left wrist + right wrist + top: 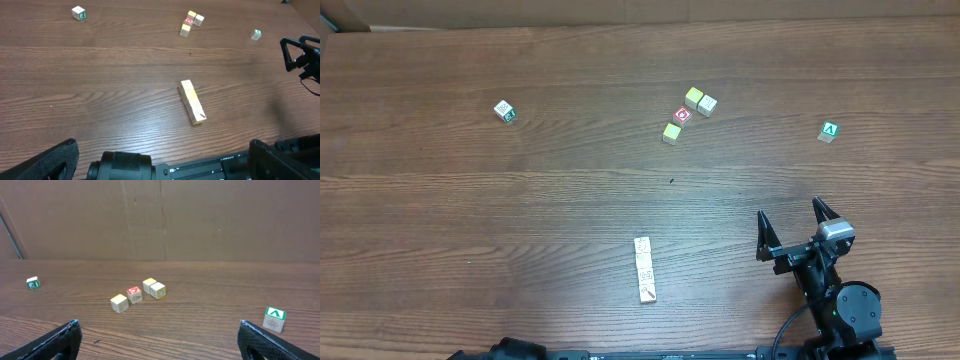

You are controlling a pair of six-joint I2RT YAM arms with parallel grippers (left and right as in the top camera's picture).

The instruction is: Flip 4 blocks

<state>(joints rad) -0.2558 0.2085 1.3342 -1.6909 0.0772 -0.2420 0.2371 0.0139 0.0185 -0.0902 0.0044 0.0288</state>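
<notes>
Four pale cream blocks (pixel 643 270) lie end to end in a short row near the front middle of the table. In the left wrist view the row (pixel 192 102) runs diagonally, and one block shows a yellow face. My left gripper (pixel 162 146) is open, well short of the row, with nothing between its fingers. My right gripper (pixel 789 210) stands open to the right of the row, apart from it. The right wrist view shows the right gripper (pixel 159 327) empty, with bare wood between its fingers; the row is out of that view.
Further back stands a cluster of cubes (pixel 694 103) with a red-faced cube (pixel 682 115) among them. A green "A" cube (pixel 830 131) sits at the back right, and a white and green cube (pixel 503 110) at the back left. A brown wall (pixel 160 220) closes off the far side.
</notes>
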